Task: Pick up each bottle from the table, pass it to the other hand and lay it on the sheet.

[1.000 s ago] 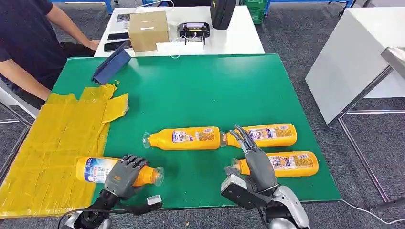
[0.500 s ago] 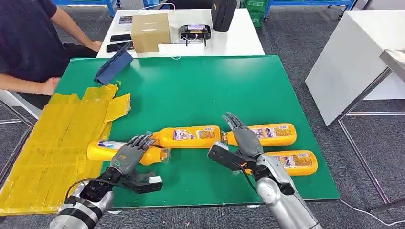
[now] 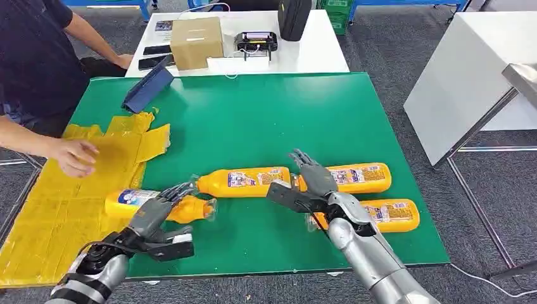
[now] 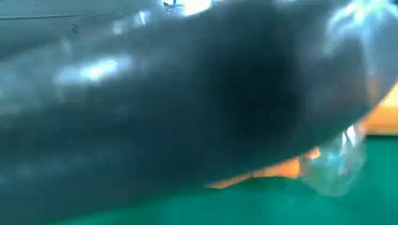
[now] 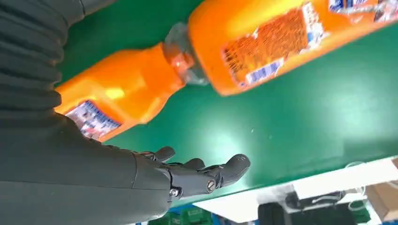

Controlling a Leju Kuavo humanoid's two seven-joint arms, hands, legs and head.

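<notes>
The left hand (image 3: 154, 213) is reaching in from seven o'clock, its fingers (image 3: 179, 189) lying spread and nearly straight over the neck end of a bottle (image 3: 136, 201); they are touching it at most, and I cannot tell whether they are pressing on it, but they are not wrapping it. That bottle is lying on its side across the edge of the yellow sheet (image 3: 63, 202), label end on the sheet, cap end on the green table (image 3: 266, 114). In the left wrist view the dark hand (image 4: 178, 108) is blurring across the frame, with orange bottle (image 4: 380, 117) and clear cap peeking past it. The right hand (image 3: 315, 179) is hovering at five o'clock, fingers (image 5: 211, 173) straight and apart, holding nothing, above the gap between the middle bottle (image 3: 244, 181) and the far right bottle (image 3: 358, 177). A third right bottle (image 3: 386, 215) is lying nearer the table's front edge, partly behind the right arm. At nine o'clock a person's hand (image 3: 75, 156) is reaching in over the sheet.
</notes>
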